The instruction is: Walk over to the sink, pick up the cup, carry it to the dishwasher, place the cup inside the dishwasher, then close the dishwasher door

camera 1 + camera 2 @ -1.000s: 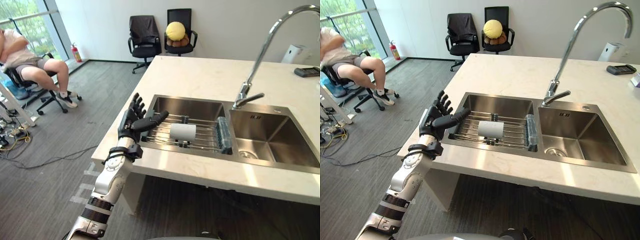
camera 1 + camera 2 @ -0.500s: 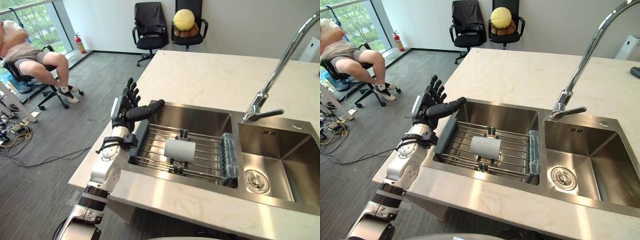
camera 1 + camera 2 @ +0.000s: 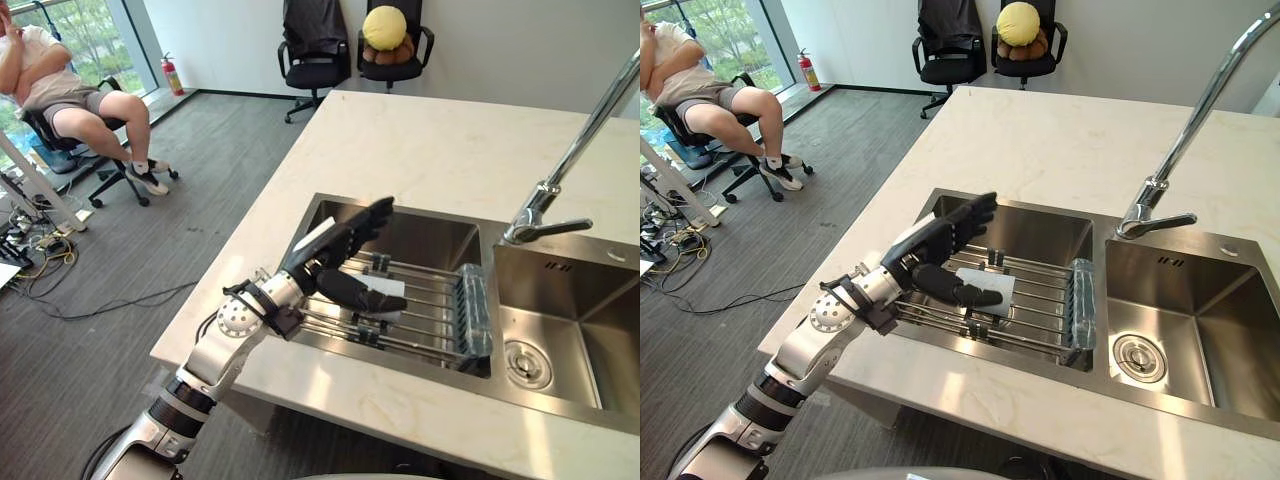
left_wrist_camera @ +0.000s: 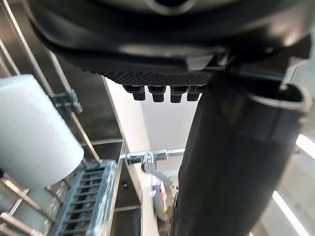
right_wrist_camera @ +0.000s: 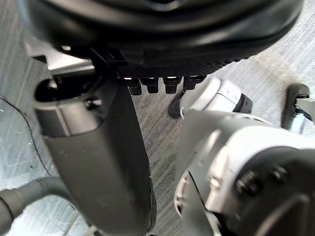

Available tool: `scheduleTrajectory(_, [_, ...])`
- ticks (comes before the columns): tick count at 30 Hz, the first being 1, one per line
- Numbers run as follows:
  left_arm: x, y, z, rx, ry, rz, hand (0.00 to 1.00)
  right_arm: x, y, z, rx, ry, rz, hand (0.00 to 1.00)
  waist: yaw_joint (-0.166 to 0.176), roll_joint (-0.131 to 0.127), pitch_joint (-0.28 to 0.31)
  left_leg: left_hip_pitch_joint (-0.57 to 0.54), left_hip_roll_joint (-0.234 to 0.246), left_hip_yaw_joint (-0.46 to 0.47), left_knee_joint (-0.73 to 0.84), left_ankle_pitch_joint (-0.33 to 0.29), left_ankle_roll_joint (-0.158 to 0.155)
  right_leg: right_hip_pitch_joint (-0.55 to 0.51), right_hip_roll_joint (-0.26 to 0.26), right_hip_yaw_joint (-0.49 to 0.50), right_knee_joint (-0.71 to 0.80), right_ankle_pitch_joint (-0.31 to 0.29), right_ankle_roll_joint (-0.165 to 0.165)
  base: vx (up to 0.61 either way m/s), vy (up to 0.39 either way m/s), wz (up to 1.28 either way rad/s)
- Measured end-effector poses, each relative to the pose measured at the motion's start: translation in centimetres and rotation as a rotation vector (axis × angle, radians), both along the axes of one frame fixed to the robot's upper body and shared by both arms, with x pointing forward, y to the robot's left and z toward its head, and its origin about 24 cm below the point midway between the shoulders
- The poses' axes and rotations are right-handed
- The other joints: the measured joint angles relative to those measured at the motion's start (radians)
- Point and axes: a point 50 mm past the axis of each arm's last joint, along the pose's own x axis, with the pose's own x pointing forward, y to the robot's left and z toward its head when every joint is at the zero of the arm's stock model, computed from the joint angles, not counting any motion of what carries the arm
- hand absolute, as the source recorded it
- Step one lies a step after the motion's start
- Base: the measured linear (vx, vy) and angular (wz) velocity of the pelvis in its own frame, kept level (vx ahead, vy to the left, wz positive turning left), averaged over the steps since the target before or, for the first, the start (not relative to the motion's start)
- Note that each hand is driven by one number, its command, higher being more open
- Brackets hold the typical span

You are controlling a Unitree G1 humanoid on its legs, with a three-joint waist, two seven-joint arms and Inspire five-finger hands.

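Sitting on a chair at the far left, well apart from the worktop (image 3: 430,150), a person (image 3: 70,105) plays no part in the job. Right of that, the left hand (image 3: 325,255) hangs over the left basin (image 3: 420,235) of the sink, spread wide: its fingers (image 3: 368,222) lie straight out over the far side and its thumb (image 3: 360,295) stretches along the near side, leaving a gap between them. That pose looks like a set-up for a grasp, with the hand holding nothing yet.

The cup (image 4: 34,132) lies on its side on the wire rack (image 3: 430,310) that spans the left basin, just beside the thumb and partly hidden behind it from the head. In the left wrist view the cup sits off to one side of the palm, not squarely between thumb and fingers. So I judge the hand needs to shift a little toward the cup before closing. Lying on its side, the cup could roll along the wires if nudged, so a closing that meets both sides together would be safer.

Further right, the tap (image 3: 570,170) stands behind the divide and arches up over the right basin (image 3: 590,320), clear of the reach.

The right hand (image 5: 98,157) is idle, hanging over the floor (image 5: 275,64) with its thumb straight and its fingers seemingly relaxed, holding nothing. The pickup is not yet done, and the carry, the placing and the door all remain.
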Motion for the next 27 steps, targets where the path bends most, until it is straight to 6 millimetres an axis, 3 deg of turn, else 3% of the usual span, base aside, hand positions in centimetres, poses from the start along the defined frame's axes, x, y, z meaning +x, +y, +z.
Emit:
scheduleTrajectory(6, [0.8,0.8,1.2,0.081,-0.064,0.009,1.00,-1.4,-0.2,0.2,-0.009,0.035,0.013,1.00,-0.005,0.008,0.001,-0.004,-0.003,-0.003,-0.002,0.001,0.000,0.000,-0.003,-0.003,-0.003,0.003,0.002,0.00,0.001,0.01])
scheduleTrajectory(14, [1.5,0.4,2.1,0.209,-0.199,0.080,1.00,-0.8,-0.1,0.1,0.000,0.020,0.012,1.00,-0.013,0.008,0.000,-0.009,-0.013,-0.003,-0.010,0.001,0.000,0.000,-0.010,-0.009,-0.016,0.005,0.005,0.00,0.002,0.01])
scheduleTrajectory(19, [2.0,0.1,2.9,0.292,-0.231,-0.003,1.00,-0.8,0.2,0.0,0.018,0.015,0.000,1.00,-0.017,0.008,0.000,-0.009,-0.013,-0.001,-0.011,0.001,0.000,-0.001,-0.010,-0.007,-0.017,0.006,0.006,0.00,0.000,0.00])
scheduleTrajectory(27, [2.6,-0.7,1.4,0.470,-0.127,-0.151,1.00,-0.6,0.2,0.0,0.041,0.008,-0.001,1.00,-0.025,0.016,-0.005,-0.010,-0.014,0.028,-0.013,0.001,0.000,-0.013,-0.004,0.020,-0.034,0.024,0.005,-0.03,-0.007,-0.10])
